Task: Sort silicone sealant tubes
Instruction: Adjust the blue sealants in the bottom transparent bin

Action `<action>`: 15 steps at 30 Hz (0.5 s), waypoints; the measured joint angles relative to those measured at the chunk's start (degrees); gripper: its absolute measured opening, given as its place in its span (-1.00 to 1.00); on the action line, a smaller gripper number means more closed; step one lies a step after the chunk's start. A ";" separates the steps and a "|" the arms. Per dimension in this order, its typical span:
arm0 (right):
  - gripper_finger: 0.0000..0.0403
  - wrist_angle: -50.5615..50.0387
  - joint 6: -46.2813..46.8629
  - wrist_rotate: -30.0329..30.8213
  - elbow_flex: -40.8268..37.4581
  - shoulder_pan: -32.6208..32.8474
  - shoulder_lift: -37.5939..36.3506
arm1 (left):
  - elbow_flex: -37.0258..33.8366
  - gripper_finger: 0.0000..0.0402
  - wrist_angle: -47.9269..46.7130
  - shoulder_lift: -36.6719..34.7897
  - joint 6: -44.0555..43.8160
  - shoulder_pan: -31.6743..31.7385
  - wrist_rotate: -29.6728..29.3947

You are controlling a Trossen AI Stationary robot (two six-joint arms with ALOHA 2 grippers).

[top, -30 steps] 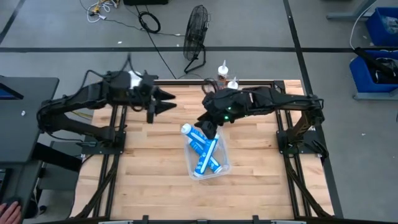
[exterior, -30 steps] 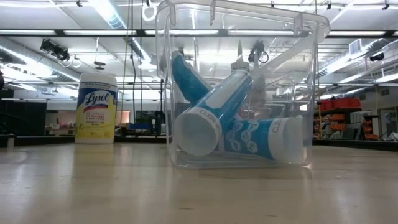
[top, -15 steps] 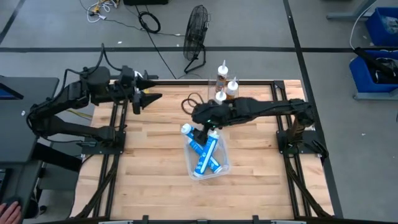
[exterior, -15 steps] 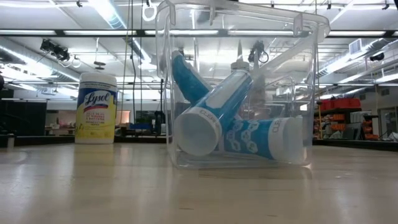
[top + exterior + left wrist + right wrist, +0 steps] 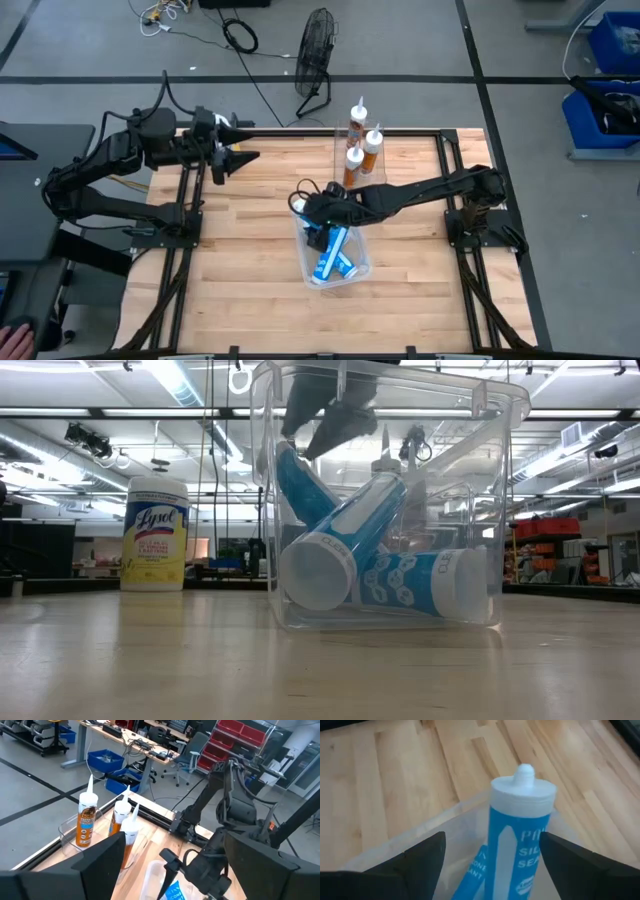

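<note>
We judge the sort all but done: three blue sealant tubes (image 5: pixel 331 250) lie in the clear bin (image 5: pixel 356 272) mid-tabletop, three orange sealant tubes (image 5: pixel 352 165) stand in a clear container at the far edge. Right gripper (image 5: pixel 316 222) hangs spread over the bin; left gripper (image 5: pixel 238 142), also spread, waits near the far-left corner.

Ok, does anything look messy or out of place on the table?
The blue tubes lie crisscrossed in their clear bin, one leaning up against the wall, while the orange tubes stand upright in theirs. The open right gripper hovers over the leaning one.
</note>
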 joint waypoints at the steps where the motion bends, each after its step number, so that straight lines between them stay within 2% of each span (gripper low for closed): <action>1: 0.62 0.99 0.04 0.44 -0.66 -0.04 0.00 | 0.00 0.70 -0.18 0.00 -0.02 0.00 -0.02; 6: 0.63 6.71 -0.93 4.80 -3.64 -0.22 0.23 | 0.00 0.70 -2.28 0.00 -0.04 0.00 -0.02; 15: 0.55 15.96 -0.38 5.78 -8.35 -1.20 0.28 | 0.00 0.70 -2.52 0.00 -1.26 0.00 -0.02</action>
